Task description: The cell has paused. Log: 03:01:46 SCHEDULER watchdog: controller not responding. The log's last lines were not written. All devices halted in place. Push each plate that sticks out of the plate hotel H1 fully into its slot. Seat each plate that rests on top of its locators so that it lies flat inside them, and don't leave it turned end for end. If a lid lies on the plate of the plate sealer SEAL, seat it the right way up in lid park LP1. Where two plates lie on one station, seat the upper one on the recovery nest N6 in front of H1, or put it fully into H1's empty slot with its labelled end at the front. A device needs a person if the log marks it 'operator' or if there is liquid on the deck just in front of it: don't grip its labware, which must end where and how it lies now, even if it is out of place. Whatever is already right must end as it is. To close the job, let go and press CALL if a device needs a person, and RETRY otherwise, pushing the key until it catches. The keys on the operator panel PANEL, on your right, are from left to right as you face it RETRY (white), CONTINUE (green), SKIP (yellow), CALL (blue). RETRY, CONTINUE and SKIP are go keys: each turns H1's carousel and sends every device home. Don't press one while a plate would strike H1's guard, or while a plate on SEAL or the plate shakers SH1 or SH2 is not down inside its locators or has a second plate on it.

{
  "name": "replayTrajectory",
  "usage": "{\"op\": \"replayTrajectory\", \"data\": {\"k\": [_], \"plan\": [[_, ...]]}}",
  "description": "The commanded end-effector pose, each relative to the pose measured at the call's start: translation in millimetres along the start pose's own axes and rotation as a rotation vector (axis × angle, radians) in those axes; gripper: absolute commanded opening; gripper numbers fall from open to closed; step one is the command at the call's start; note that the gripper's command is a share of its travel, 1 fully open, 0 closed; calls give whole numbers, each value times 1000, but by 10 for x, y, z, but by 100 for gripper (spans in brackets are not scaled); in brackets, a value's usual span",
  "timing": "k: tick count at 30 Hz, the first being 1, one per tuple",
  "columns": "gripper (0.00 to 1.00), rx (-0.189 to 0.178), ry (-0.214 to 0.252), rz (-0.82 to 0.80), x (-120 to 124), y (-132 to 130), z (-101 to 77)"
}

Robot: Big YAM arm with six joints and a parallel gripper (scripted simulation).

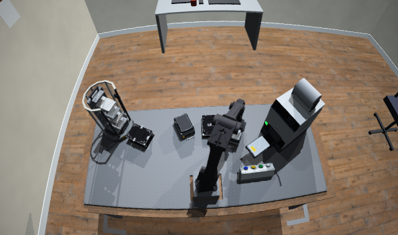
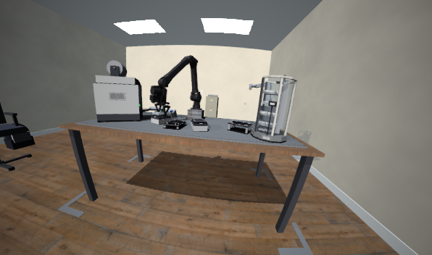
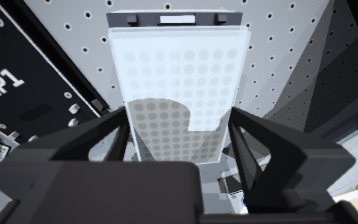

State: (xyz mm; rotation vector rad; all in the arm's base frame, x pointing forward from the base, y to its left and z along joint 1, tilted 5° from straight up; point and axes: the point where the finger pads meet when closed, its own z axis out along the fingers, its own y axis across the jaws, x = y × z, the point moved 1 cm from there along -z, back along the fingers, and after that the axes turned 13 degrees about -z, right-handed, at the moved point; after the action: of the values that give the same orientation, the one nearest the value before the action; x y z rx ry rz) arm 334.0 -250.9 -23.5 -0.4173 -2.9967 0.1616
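Observation:
My gripper [image 3: 179, 112] [image 2: 162, 109] is shut on the long sides of a pale, see-through-topped plate [image 3: 180, 75] at the shaker right of LP1; whether the plate is raised is unclear. Lid park LP1 [image 3: 2, 85] [image 1: 208, 128] shows no lid. The other shaker [image 1: 184, 123] [image 2: 199, 125] carries a dark-topped plate; a small pale patch at its front is unclear. A pale plate with a yellow mark [image 1: 258, 145] lies on the tray of SEAL [image 1: 284, 117] [image 2: 117, 101]. Hotel H1 [image 1: 107, 110] [image 2: 274, 109] holds several plates; their depth is unclear. Nest N6 [image 1: 140, 135] [image 2: 239, 125] looks empty.
Panel PANEL [image 1: 256, 173] stands in front of SEAL, with blue, yellow, green and white keys in that order from left in the top view. The arm [image 1: 212, 163] [image 2: 195, 80] reaches over the deck and hides much of the gripped plate's shaker. H1 has an upright guard.

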Motion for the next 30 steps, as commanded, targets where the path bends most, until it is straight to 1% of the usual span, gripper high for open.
{"op": "replayTrajectory", "data": {"k": [1,11,16,30], "plan": [[84,5,-11,5,24,-74,14],[84,3,-4,4,26,-68,41],[84,-1,7,3,37,-56,97],[84,-1,7,3,32,-56,118]]}}
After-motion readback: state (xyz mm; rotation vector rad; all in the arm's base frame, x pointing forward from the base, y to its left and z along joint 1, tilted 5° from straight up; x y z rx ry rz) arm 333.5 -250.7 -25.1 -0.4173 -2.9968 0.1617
